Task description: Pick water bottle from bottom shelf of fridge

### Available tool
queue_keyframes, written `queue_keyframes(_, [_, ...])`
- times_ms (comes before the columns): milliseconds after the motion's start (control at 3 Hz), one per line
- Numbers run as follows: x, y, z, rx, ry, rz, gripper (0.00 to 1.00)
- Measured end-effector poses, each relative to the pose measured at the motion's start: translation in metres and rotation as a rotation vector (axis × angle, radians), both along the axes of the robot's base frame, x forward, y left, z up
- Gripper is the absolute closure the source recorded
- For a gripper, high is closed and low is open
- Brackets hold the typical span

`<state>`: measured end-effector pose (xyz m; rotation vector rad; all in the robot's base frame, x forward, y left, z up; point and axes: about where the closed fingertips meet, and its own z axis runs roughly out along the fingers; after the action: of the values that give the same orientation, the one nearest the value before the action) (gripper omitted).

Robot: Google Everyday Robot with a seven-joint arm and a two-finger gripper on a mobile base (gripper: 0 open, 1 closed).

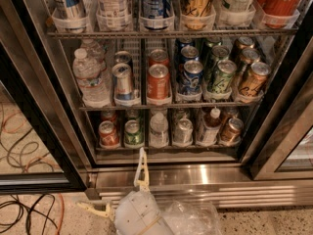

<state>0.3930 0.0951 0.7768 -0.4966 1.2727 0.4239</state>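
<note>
The water bottle [159, 129], small, clear and ribbed with a white cap, stands in the middle lane of the bottom shelf [195, 155] of the fridge [220, 176]. A green can [132, 133] is on its left and a silver can [183, 131] on its right. My gripper [111, 178] is low in front of the fridge base, below and left of the bottle and apart from it. It is open wide: one finger [142, 166] points up to the shelf's front lip, the other [94, 209] points left.
A bottle with a white cap [211, 126] and a bronze can [230, 130] stand to the right, a red can [108, 133] at the left. A larger clear bottle [90, 78] and several cans fill the middle rack. Cables [24, 146] lie on the floor left. The black door frame [39, 126] stands left.
</note>
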Motion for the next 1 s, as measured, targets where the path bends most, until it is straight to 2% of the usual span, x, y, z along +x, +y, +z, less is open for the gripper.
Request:
queue_keyframes(333, [0.007,-0.022,0.010,0.012,-0.028,-0.089,0.00])
queue_keyframes(667, [0.010,-0.042,-0.002,-0.021,0.004,-0.158,0.00])
queue_keyframes(1000, [0.010,-0.043,-0.003,-0.023,0.007,-0.161,0.00])
